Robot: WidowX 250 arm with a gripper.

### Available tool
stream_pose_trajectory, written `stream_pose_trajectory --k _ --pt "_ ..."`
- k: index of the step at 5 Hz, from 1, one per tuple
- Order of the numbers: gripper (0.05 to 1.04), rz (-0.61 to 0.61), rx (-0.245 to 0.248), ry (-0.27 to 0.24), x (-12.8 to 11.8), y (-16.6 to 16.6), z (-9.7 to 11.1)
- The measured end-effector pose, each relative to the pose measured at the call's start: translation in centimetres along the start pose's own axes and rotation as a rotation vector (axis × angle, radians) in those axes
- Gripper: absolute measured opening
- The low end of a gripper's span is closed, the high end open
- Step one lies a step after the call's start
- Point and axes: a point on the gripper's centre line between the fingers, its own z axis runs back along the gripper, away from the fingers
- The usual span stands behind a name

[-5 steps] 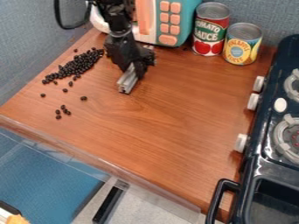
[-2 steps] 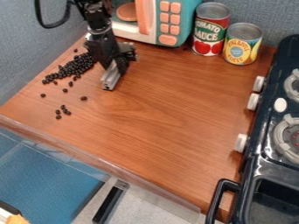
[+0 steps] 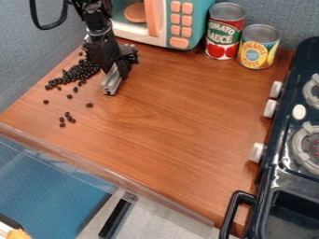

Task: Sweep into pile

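Observation:
The gripper [image 3: 110, 86] hangs low over the upper left of the wooden counter, just right of the beans, with its two light fingers close together and nothing seen between them. A heap of small black beans [image 3: 78, 72] lies along the counter's left edge, partly hidden at its upper end by the arm. Loose beans [image 3: 67, 117] form a small cluster below the heap. One bean [image 3: 89, 105] lies below and left of the fingertips, and another [image 3: 45, 101] sits near the left edge.
A toy microwave [image 3: 179, 23] stands at the back. Two cans, one red [image 3: 225, 31] and one yellow [image 3: 259, 46], are beside it. A dark toy stove [image 3: 287, 154] with white knobs borders the right side, and a clear ledge [image 3: 106, 172] runs along the front edge.
Across the frames the gripper has moved left, closer to the heap, uncovering more of the microwave's front. The beans in sight have kept their places.

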Motion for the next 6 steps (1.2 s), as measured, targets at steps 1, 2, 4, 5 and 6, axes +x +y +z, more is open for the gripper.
stream_pose_trajectory --k 1,2,4,5,6 --pt "0.390 0.021 -0.005 0.001 0.2 -1.0 0.1" --pt "0.390 0.048 -0.016 0.003 0.4 -2.2 0.2" --pt "0.390 0.032 -0.022 0.001 0.4 -2.4 0.2" --pt "0.391 -0.007 -0.008 0.009 0.4 -2.1 0.4" --pt "0.390 -0.054 0.024 0.008 0.3 -0.8 1.6"
